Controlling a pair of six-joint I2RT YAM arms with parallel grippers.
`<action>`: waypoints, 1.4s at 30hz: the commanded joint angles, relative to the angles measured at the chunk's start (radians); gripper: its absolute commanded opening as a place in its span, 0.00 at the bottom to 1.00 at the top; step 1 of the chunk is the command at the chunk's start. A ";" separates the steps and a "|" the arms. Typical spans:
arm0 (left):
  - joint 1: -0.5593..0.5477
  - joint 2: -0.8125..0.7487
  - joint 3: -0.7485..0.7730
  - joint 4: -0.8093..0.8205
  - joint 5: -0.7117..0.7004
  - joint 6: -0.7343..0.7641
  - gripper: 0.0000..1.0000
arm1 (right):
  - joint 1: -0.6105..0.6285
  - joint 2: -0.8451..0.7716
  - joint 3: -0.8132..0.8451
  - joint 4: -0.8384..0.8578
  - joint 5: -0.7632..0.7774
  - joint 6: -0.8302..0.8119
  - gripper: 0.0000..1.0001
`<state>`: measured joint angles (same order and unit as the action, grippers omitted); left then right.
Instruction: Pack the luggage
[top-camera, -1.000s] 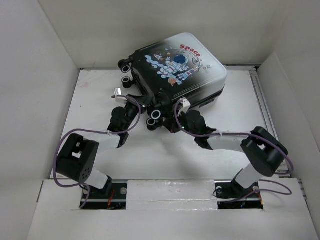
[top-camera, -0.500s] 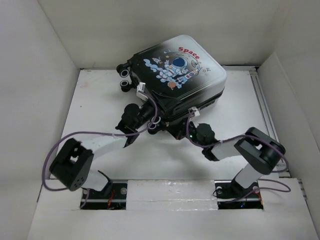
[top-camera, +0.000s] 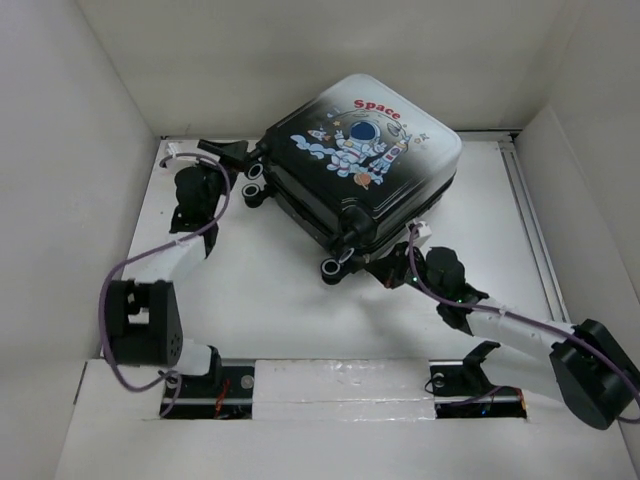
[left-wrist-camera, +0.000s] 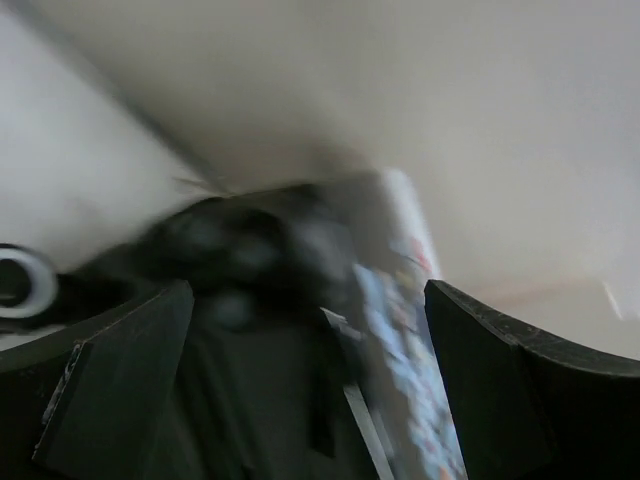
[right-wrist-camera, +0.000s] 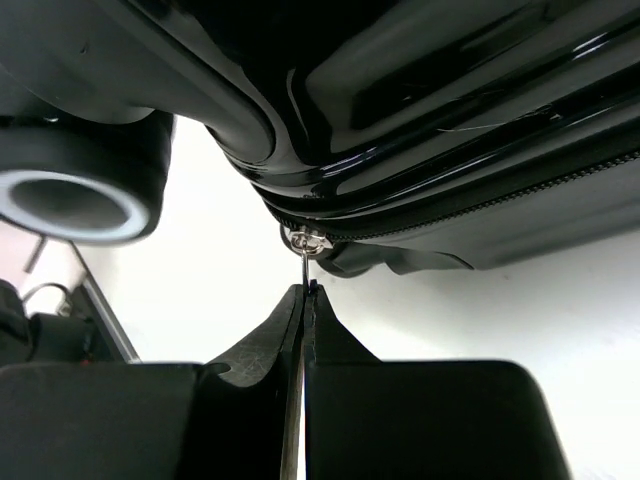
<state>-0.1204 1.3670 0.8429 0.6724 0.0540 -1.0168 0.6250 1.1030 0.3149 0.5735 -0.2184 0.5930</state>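
Space-print black-white hard-shell suitcase sat just beyond right gripper, clamped on its metal zipper pull; left gripper gaped open beside it.

Left pincer opened, swung away to far-left wheels; luggage turned; right pincer dragged zipper pull nearer.

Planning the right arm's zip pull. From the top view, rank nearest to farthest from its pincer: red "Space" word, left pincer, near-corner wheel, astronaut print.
1. Near-corner wheel, just left of the right pincer, which pinches the zipper pull.
2. Astronaut print, middle of the luggage lid.
3. "Space" word, lid's far edge.
4. Left pincer, open, at the far left.
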 joint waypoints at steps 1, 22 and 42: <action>0.103 0.105 -0.031 0.090 0.224 -0.106 0.99 | 0.004 -0.068 0.079 -0.076 -0.061 -0.062 0.00; 0.166 0.474 -0.070 0.742 0.324 -0.411 0.85 | 0.079 0.018 0.049 0.011 -0.067 -0.053 0.00; 0.166 0.523 0.099 0.648 0.294 -0.393 0.82 | 0.107 0.037 0.067 0.011 -0.067 -0.053 0.00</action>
<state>0.0414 1.8915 0.8848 1.2827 0.3576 -1.4269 0.6865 1.1397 0.3458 0.5377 -0.1886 0.5385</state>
